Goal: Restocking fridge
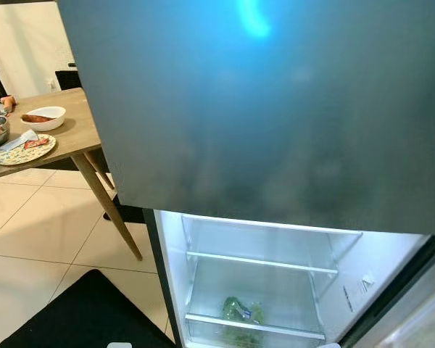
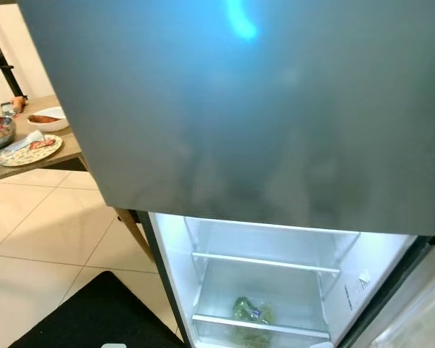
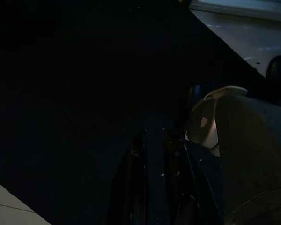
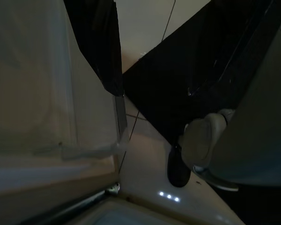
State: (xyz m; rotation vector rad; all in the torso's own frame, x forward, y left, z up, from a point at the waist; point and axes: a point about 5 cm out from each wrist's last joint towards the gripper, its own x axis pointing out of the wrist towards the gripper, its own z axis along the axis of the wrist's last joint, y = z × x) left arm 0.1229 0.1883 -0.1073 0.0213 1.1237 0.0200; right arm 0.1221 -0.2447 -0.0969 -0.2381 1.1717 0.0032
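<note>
Fridge [image 1: 275, 109] open, both arms hanging.
Finger state unreadable; your open door [image 4: 47, 93] beside the right fingers could snag them.

Glossy grey fridge door [image 1: 275, 109], clear plastic shelves [image 1: 261, 262], wooden table [image 1: 72, 130].

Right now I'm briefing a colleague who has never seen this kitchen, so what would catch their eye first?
The big dark grey upper fridge door looms closest, with a blue glare near its top. Below it the lit fridge compartment stands open, a green bag of vegetables lying on a low glass shelf. To the left, a wooden table holds a white bowl and a patterned plate.
</note>
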